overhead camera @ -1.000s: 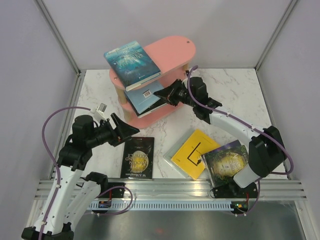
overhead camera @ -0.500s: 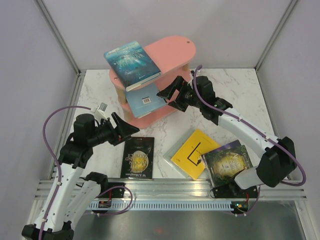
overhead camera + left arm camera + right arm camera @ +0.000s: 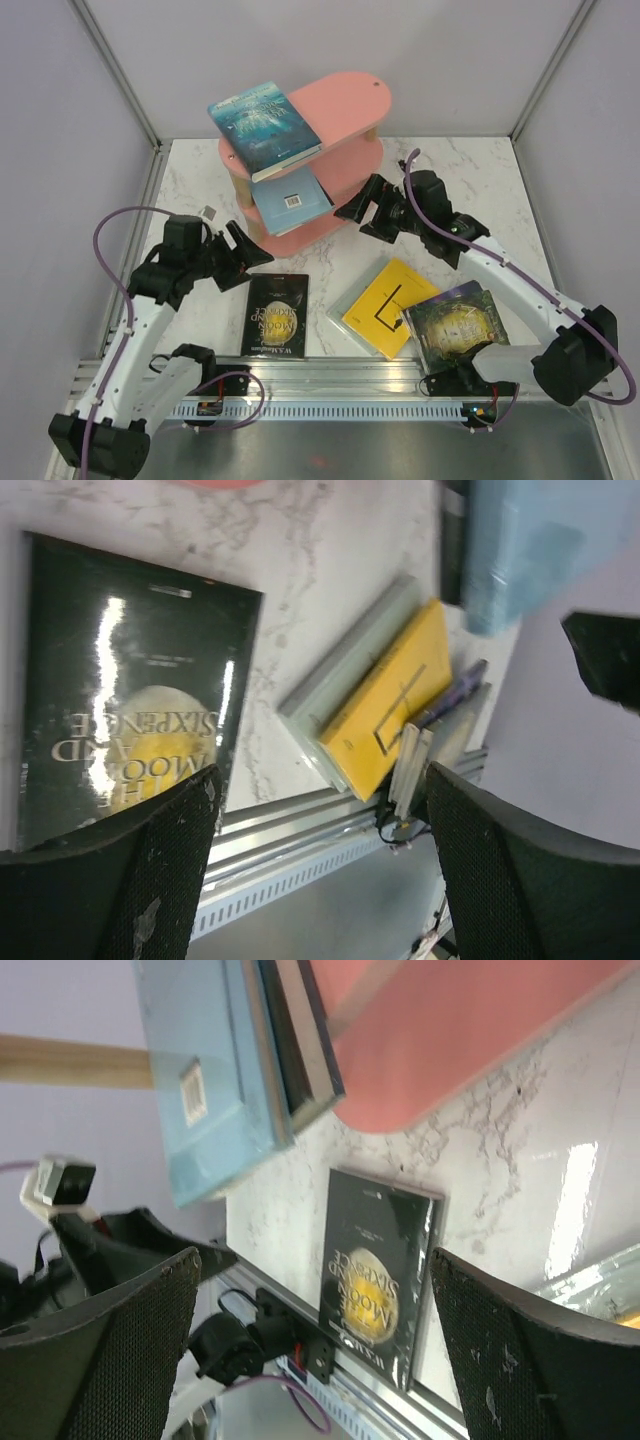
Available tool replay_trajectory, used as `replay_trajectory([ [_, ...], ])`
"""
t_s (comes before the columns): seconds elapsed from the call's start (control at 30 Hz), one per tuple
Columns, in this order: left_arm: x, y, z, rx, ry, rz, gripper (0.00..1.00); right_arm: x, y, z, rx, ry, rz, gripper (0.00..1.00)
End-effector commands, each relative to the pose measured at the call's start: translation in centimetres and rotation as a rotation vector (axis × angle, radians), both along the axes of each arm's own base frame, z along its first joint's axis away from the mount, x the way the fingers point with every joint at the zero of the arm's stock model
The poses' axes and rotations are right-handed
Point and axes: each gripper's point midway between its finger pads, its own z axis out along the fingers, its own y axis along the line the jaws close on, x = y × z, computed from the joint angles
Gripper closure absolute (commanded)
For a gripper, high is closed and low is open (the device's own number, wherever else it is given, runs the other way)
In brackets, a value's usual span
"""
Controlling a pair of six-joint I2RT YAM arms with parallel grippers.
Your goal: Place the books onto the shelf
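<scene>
In the top view the yellow book [image 3: 388, 305] covers most of a grey book [image 3: 343, 303], and the right arm [image 3: 498, 357] hides a corner of the green-gold book [image 3: 452, 320]. The top board of the shelf [image 3: 350, 100] and the teal book [image 3: 265, 128] hide the far part of the pale blue book [image 3: 292, 197]. In the left wrist view the black book [image 3: 110, 680] runs behind the left finger.

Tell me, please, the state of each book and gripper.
teal book, lying atop the shelf
pale blue book, shelved on a lower tier
black book, flat on the table
yellow book, flat on a grey book
green-gold book, flat on the table
left gripper, open, empty
right gripper, open, empty
</scene>
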Motion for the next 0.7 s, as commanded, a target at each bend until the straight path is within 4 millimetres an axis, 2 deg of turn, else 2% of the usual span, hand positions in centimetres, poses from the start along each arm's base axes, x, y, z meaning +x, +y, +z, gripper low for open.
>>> replay_trajectory([
  [0.0, 0.2, 2.9, -3.6, 0.157, 0.134, 0.083, 0.15, -2.9, 0.9, -2.5, -0.029, 0.031, 0.107, 0.02],
  [0.07, 0.6, 3.6, -5.5, 0.171, 0.214, 0.136, 0.14, -4.0, 1.8, -4.1, -0.039, 0.063, 0.147, 0.02],
  [0.1, 0.8, 3.8, -6.5, 0.177, 0.23, 0.147, 0.14, -5.1, 2.7, -5.6, -0.058, 0.091, 0.181, 0.02],
  [0.2, 1.1, 4.6, -8.8, 0.222, 0.292, 0.186, 0.13, -6.5, 4.5, -7.8, -0.07, 0.12, 0.216, 0.02],
  [0.37, 0.9, 5.7, -12.4, 0.287, 0.368, 0.228, 0.14, -7.0, 6.3, -11.1, -0.05, 0.169, 0.239, 0.02],
  [0.5, -0.2, 6.1, -16.6, 0.337, 0.487, 0.216, 0.14, -7.4, 7.7, -13.4, -0.081, 0.201, 0.298, 0.02],
  [0.57, 0.1, 5.7, -17.4, 0.317, 0.477, 0.197, 0.15, -7.5, 8.5, -14.5, -0.096, 0.211, 0.316, 0.02],
  [0.6, -0.6, 5.7, -18.6, 0.316, 0.507, 0.191, 0.15, -7.5, 8.7, -14.8, -0.099, 0.211, 0.318, 0.02],
  [0.63, -0.5, 5.3, -18.9, 0.299, 0.502, 0.184, 0.16, -7.6, 8.8, -15.8, -0.112, 0.227, 0.316, 0.02],
  [0.67, -1.0, 5.3, -19.5, 0.298, 0.517, 0.178, 0.16, -7.7, 9.4, -15.9, -0.105, 0.216, 0.327, 0.02],
])
